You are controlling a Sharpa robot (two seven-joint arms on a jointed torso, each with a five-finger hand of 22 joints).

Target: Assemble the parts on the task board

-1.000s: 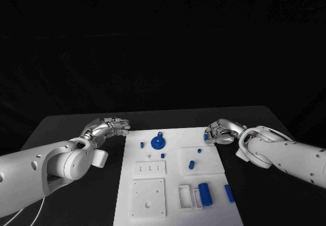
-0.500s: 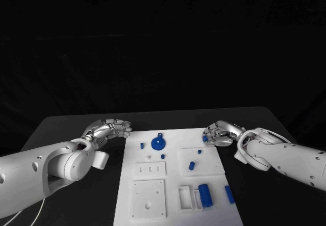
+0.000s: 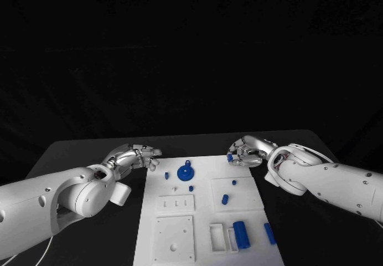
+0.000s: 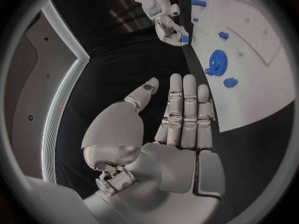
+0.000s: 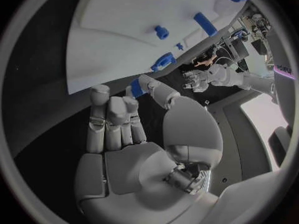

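Head view. My left hand (image 3: 137, 155) sits over the black table (image 3: 79, 155) just off the far left corner of the task board (image 3: 203, 221); its fingers are loosely curled and nothing is in them. My right hand (image 3: 246, 152) hangs at the board's far right corner, with a small blue part (image 3: 229, 158) pinched at its fingertips. On the board: a blue gear (image 3: 186, 173) near the far edge, with a small blue peg (image 3: 167, 175) to its left and a small stud (image 3: 191, 188) just in front of it. Toward the middle right, two more small blue pieces (image 3: 225, 197) lie on a raised white square. At the near edge a blue cylinder (image 3: 241, 234) lies beside a white rectangular frame (image 3: 217, 237), and a thinner blue bar (image 3: 270, 233) lies to its right.

Left wrist view. My left hand (image 4: 177, 129) is released: fingers straight and side by side, thumb out to one side, palm bare, above the dark table beside the board's edge. The gear (image 4: 216, 63) and a small blue piece (image 4: 229, 82) lie on the white board (image 4: 261, 79). Farther off, my right hand (image 4: 167, 27) holds the blue part (image 4: 184, 39) at the board's edge.

Right wrist view. My right hand (image 5: 127, 129) has its fingers bent inward, the blue part (image 5: 137, 88) clamped between thumb and fingertip. The gear (image 5: 163, 62) lies at the board's (image 5: 124, 25) edge, and my left hand (image 5: 194, 79) is beyond it.
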